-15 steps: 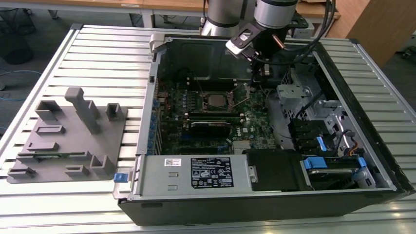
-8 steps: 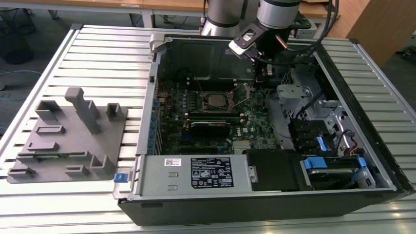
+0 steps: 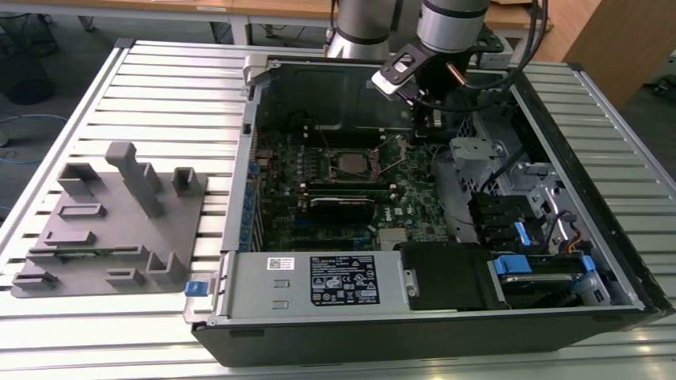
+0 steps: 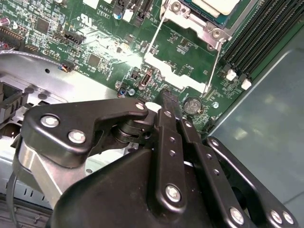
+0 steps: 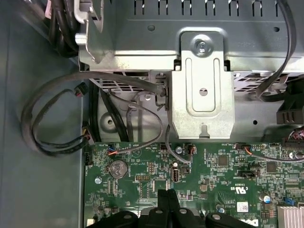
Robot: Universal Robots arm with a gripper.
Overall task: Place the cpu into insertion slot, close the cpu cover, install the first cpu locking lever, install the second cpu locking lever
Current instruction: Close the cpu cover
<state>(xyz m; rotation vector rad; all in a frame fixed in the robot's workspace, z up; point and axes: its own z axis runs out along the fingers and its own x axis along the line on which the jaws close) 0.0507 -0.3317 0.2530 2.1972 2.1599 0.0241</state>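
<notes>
The insertion slot (image 3: pixel 349 162) sits mid-board inside the open computer case. In the second wrist view a pale silver-grey cpu (image 4: pixel 213 5) lies in it, and the silvery cpu cover (image 4: pixel 205 27) stands open, swung up toward the gripper. Two thin wire locking levers (image 4: pixel 156 35) (image 4: pixel 214 64) stick out from the socket, unlatched. My gripper (image 4: pixel 166 95) hovers over the green board beside the socket, at the open cover's free edge. Its black fingers are pressed together, holding nothing. In the exterior view the gripper (image 3: pixel 428 131) hangs to the right of the socket. Its tips (image 5: pixel 168 194) show over the board's edge area.
A metal drive bracket (image 5: pixel 203 90) and looped cables (image 5: pixel 52 118) stand just past the board's edge. Black memory slots (image 4: pixel 266 33) run beside the socket. A coin battery (image 5: pixel 117 167) is nearby. A grey fixture tray (image 3: pixel 116 222) lies left of the case.
</notes>
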